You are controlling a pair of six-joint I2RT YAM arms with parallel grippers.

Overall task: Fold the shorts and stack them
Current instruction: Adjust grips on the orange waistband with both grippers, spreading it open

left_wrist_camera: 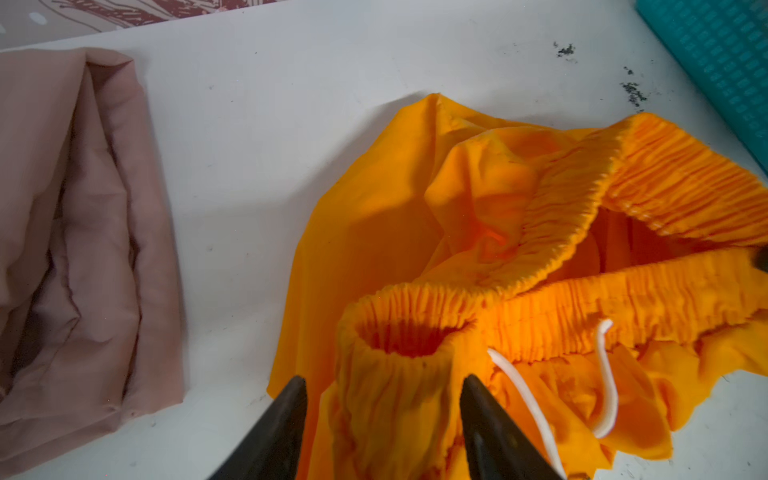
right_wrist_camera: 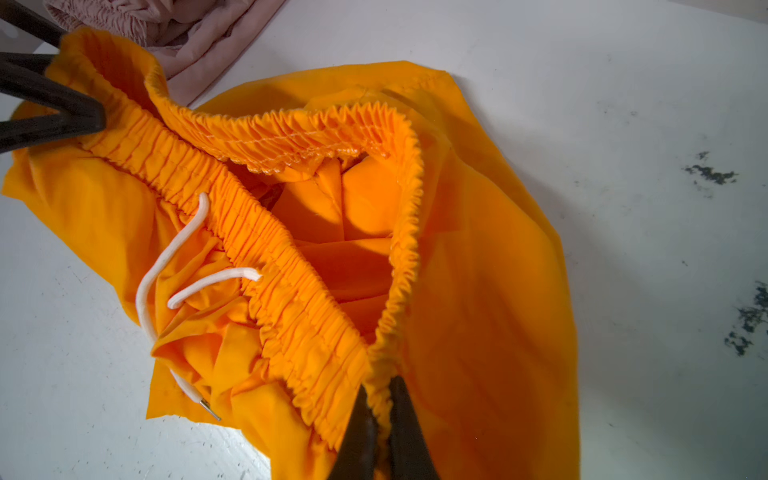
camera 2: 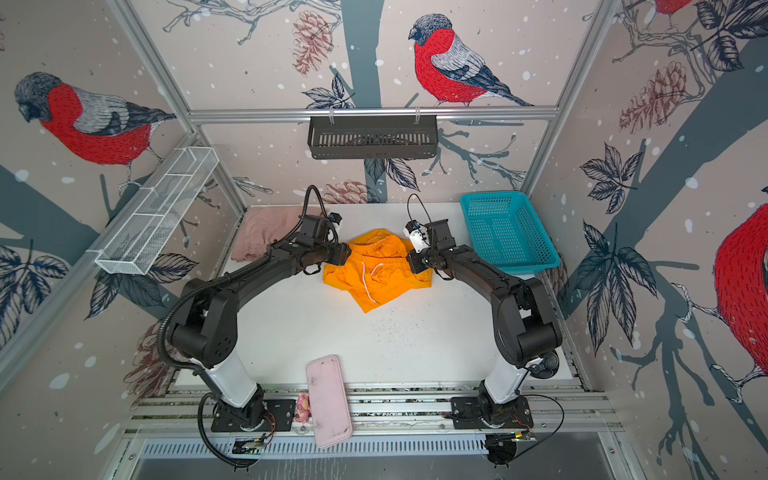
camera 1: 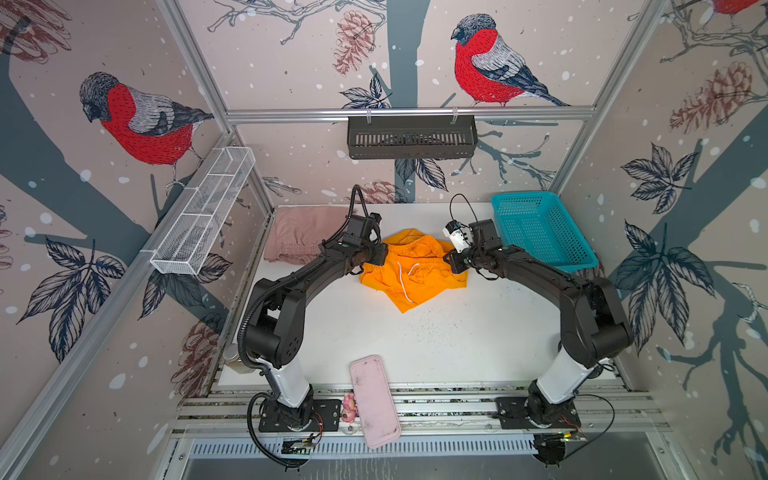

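Note:
The bright orange shorts (camera 1: 415, 274) (camera 2: 376, 272) lie crumpled at the middle of the white table, waistband open and white drawstring (right_wrist_camera: 166, 257) loose. My left gripper (camera 1: 384, 253) (left_wrist_camera: 384, 399) is open, its jaws straddling the bunched left end of the waistband; one of its fingers (right_wrist_camera: 62, 112) shows in the right wrist view. My right gripper (camera 1: 451, 261) (right_wrist_camera: 380, 399) is shut on the right end of the elastic waistband. The dusty pink shorts (camera 1: 297, 239) (left_wrist_camera: 83, 228) lie folded at the back left, apart from the orange pair.
A teal mesh basket (camera 1: 540, 228) (camera 2: 507, 232) stands at the back right, close behind the right arm. A rigid pink tray (camera 1: 374, 401) overhangs the table's front edge. A white wire shelf (camera 1: 203, 216) and a black shelf (camera 1: 411, 137) hang on the walls.

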